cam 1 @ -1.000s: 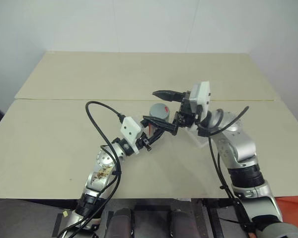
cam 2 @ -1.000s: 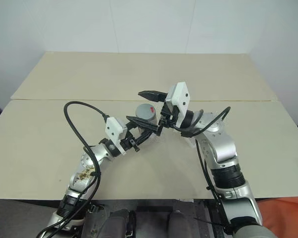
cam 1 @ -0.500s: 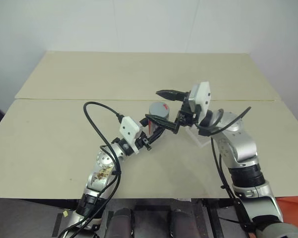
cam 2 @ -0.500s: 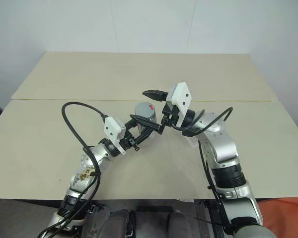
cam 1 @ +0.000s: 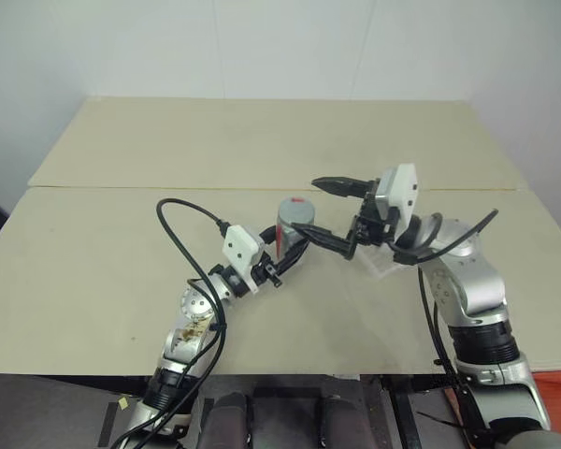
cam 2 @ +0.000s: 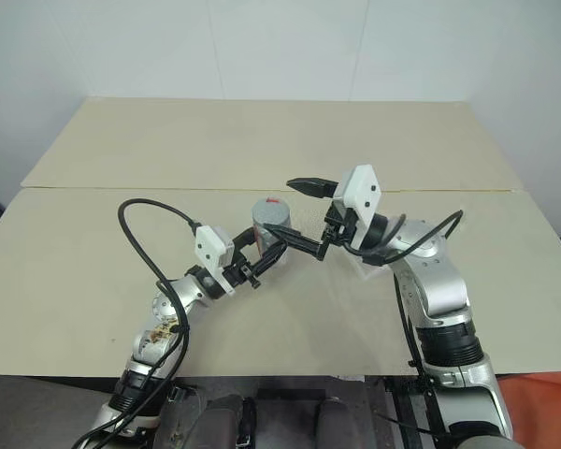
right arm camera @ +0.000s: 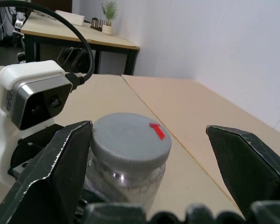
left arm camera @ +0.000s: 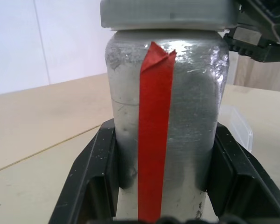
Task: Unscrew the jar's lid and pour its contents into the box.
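The silver-grey jar [cam 1: 291, 230] with a red stripe [left arm camera: 154, 140] stands upright above the table, and my left gripper [cam 1: 294, 245] is shut on its lower body. Its grey lid [right arm camera: 130, 137] sits on top of it. My right gripper [cam 1: 314, 210] is open wide just to the right of the jar at lid height, one finger farther from me and one nearer. In the right wrist view the lid lies between the two fingers [right arm camera: 60, 163], nearer one of them. The clear box [cam 1: 385, 266] lies on the table under my right wrist. The contents are hidden inside the jar.
The tan table [cam 1: 103, 243] stretches wide on all sides, with a seam [cam 1: 122, 188] running across it behind the arms. A black cable [cam 1: 182, 220] loops up from my left forearm.
My right gripper has drawn back to the right, away from above the jar, still open. The left gripper and the jar have kept still.
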Robot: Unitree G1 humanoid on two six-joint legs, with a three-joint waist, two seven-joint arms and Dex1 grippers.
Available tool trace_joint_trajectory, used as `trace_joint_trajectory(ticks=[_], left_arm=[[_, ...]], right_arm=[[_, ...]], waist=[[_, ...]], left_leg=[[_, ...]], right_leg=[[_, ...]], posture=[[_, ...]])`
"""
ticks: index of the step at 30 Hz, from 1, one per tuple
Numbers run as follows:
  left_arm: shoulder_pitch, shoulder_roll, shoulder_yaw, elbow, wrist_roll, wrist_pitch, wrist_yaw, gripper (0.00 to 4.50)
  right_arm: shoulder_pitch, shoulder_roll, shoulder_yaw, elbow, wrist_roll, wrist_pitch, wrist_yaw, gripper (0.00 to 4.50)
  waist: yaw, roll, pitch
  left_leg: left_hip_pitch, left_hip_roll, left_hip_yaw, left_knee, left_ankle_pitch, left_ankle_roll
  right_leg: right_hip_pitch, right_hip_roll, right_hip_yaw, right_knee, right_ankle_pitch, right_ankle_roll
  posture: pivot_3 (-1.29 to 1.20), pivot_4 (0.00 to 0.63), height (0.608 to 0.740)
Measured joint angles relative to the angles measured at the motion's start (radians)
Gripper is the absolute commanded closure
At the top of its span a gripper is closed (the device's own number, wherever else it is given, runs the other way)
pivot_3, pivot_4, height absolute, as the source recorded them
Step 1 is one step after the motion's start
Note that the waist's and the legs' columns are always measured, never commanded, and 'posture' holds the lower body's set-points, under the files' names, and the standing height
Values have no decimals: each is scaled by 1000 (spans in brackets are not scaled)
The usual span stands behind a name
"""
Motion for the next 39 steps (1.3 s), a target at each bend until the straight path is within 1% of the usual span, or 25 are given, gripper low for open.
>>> trace_joint_trajectory(ticks=[9, 12, 17, 22, 24, 29, 34, 39], left_arm=[[0, 0, 0, 0, 0, -4, -3, 2362], [0, -2, 0, 0, 0, -5, -3, 2362], [-1, -8, -1, 1, 0, -9, -2, 2362], [-5, -18, -2, 10, 2, -29, 1, 2362], [-6, -22, -4, 11, 2, -32, 1, 2362], [-6, -24, -4, 12, 4, -33, 3, 2362], [-6, -27, -4, 15, 4, -33, 5, 2362], [-6, -27, -4, 22, 4, -35, 5, 2362]], right_arm=[[13, -39, -26, -18, 8, -3, 26, 34], [15, -38, -29, -46, 47, 12, 33, 34], [-3, 6, -19, -111, 64, 33, -2, 34], [-52, 90, 52, -84, 0, 38, -75, 34], [-72, 101, 68, -53, -30, 38, -91, 34], [-83, 107, 79, -2, -77, 38, -109, 34], [-83, 103, 80, 3, -85, 38, -109, 34], [-75, 75, 65, 0, -81, 38, -106, 34]], waist=[[1, 0, 0], [0, 0, 0], [-1, 0, 0], [-2, 0, 0], [0, 0, 0], [2, 0, 0], [0, 0, 0], [1, 0, 0]], left_leg=[[0, 0, 0, 0, 0, 0], [0, 0, 0, 0, 0, 0], [0, 0, 0, 0, 0, 0], [0, 0, 0, 0, 0, 0], [0, 0, 0, 0, 0, 0], [0, 0, 0, 0, 0, 0], [0, 0, 0, 0, 0, 0], [0, 0, 0, 0, 0, 0]], right_leg=[[0, 0, 0, 0, 0, 0], [0, 0, 0, 0, 0, 0], [0, 0, 0, 0, 0, 0], [0, 0, 0, 0, 0, 0], [0, 0, 0, 0, 0, 0], [0, 0, 0, 0, 0, 0], [0, 0, 0, 0, 0, 0], [0, 0, 0, 0, 0, 0]], posture=[[0, 150, 740], [0, 150, 740], [0, 150, 740], [0, 150, 740], [0, 150, 740], [0, 150, 740], [0, 150, 740], [0, 150, 740]])
